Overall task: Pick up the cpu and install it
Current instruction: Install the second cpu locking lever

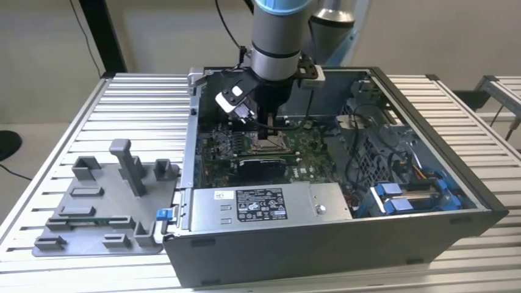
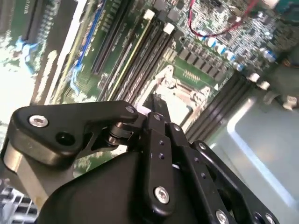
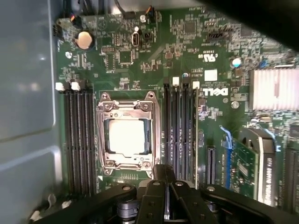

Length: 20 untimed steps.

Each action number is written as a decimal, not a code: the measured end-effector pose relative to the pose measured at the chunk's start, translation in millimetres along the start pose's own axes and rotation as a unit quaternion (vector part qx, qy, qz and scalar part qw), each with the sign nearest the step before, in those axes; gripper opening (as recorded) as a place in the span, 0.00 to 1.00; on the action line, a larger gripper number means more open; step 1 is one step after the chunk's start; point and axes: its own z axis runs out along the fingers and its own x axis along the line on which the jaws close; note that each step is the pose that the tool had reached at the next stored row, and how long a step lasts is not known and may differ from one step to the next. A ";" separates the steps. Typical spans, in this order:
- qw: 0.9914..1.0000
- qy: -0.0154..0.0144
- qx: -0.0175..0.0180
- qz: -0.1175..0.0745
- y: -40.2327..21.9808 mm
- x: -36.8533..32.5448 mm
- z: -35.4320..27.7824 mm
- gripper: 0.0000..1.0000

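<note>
1. Inside the open computer case (image 1: pixel 456 183), the arm reaches down over the motherboard (image 1: pixel 252 149), as the exterior view shows.
2. The gripper (image 3: pixel 166 179) hangs above the board just beside the socket (image 3: pixel 125 135), at the socket edge nearest the gripper's black body in the first wrist view.
3. The jaws are drawn together with only a thin slit between them in the first wrist view; nothing is gripped in them.
4. The cpu (image 3: pixel 126 136) lies flat in the socket, silvery-white top facing up, framed by the metal retention bracket (image 3: pixel 105 108) on all four sides.
5. The gripper is apart from the cpu and does not touch it.
6. Rows of black memory slots (image 3: pixel 79 140) run along both sides of the socket; a finned heatsink (image 3: pixel 274 89) sits further off on the board.
7. In the second wrist view, the gripper (image 2: pixel 156 100) is seen at an angle, its tip over the socket (image 2: pixel 180 91).
8. At the exterior view's left, a grey plastic tray (image 1: pixel 102 207) with upright blocks rests on the slatted desk (image 1: pixel 130 104), just beside the case.
9. A silver power-supply box (image 1: pixel 260 207) occupies the case's near edge in the exterior view.
</note>
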 end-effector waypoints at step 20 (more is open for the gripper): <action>1.000 0.003 -0.001 0.005 2.1 6.8 10.2 0.00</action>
